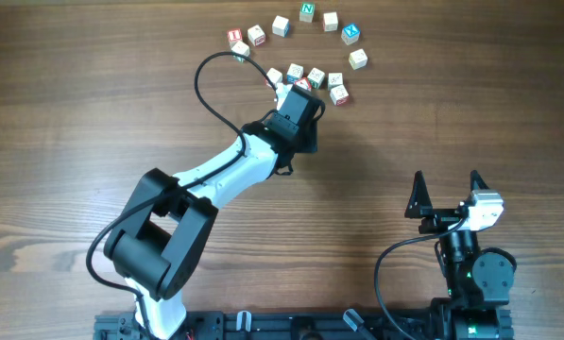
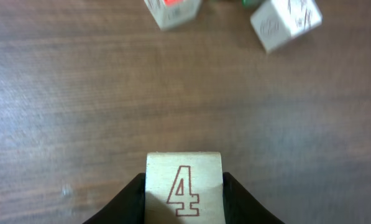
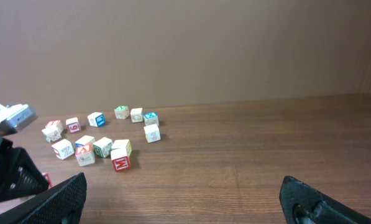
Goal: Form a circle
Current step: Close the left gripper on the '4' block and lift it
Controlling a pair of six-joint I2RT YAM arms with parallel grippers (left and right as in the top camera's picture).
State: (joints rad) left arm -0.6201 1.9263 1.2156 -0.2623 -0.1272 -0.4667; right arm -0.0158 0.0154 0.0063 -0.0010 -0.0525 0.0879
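Pale wooden letter cubes lie at the table's far side. Several form an arc (image 1: 307, 11) from a red-lettered cube (image 1: 234, 37) round to a cube (image 1: 358, 59) on the right. More sit bunched below it (image 1: 316, 76). My left gripper (image 2: 184, 186) is shut on a cube with a red 4 (image 2: 184, 180), held just above the table beside that bunch (image 1: 285, 93). Two other cubes (image 2: 171, 11) (image 2: 286, 22) lie ahead of it. My right gripper (image 3: 182, 199) stands open and empty near the front right (image 1: 447, 184), far from the cubes.
The left arm (image 1: 215, 179) stretches diagonally from the front base to the cubes, its black cable (image 1: 206, 90) looping to the left. A red M cube (image 3: 121, 162) is the nearest one to the right gripper. Bare wood lies between.
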